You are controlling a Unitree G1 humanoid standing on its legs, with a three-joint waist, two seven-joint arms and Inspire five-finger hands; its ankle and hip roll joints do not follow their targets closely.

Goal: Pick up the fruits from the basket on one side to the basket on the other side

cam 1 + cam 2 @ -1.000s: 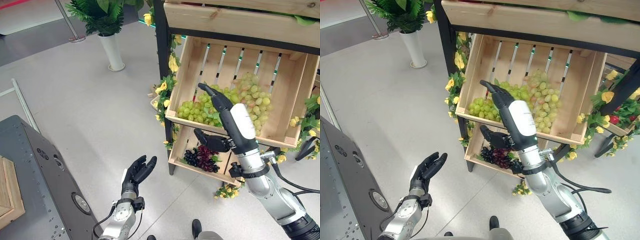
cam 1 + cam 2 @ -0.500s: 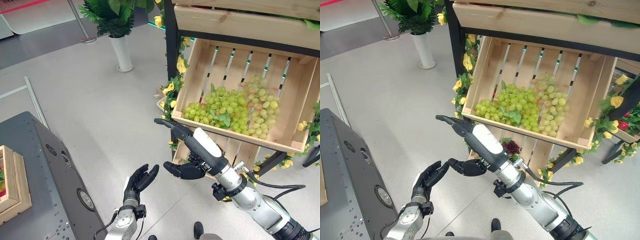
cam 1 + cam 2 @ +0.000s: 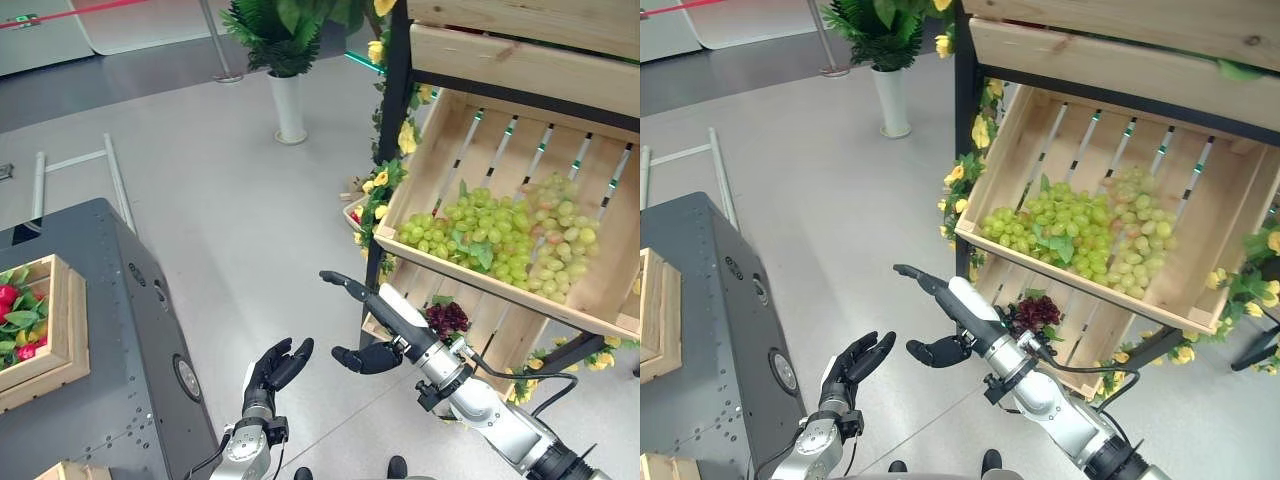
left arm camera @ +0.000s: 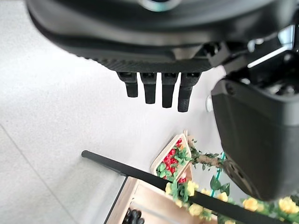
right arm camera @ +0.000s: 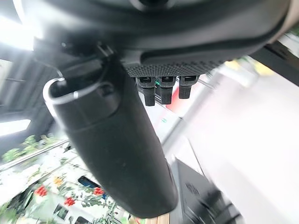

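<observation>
A slanted wooden crate (image 3: 445,150) on the stand holds several bunches of green grapes (image 3: 500,225). Below it, a lower crate holds dark grapes (image 3: 446,318). My right hand (image 3: 385,312) hovers in front of the lower crate, out over the floor. It is open, its fingers straight and its thumb spread, and it holds nothing. My left hand (image 3: 270,368) is low near the grey cabinet, open and empty, its fingers (image 4: 156,91) straight. On the cabinet at far left, a wooden box (image 3: 62,320) holds red fruit (image 3: 12,300) with leaves.
The grey cabinet (image 3: 130,340) fills the lower left. The stand's black post (image 3: 385,150) has yellow flowers on it. A potted plant (image 3: 285,60) stands on the far floor. A small crate of red fruit (image 4: 173,161) sits at the stand's foot.
The camera has turned left, bringing the box of red fruit into view. My right hand has drawn back from the green grapes, down and out over the floor, empty. The left hand has barely moved.
</observation>
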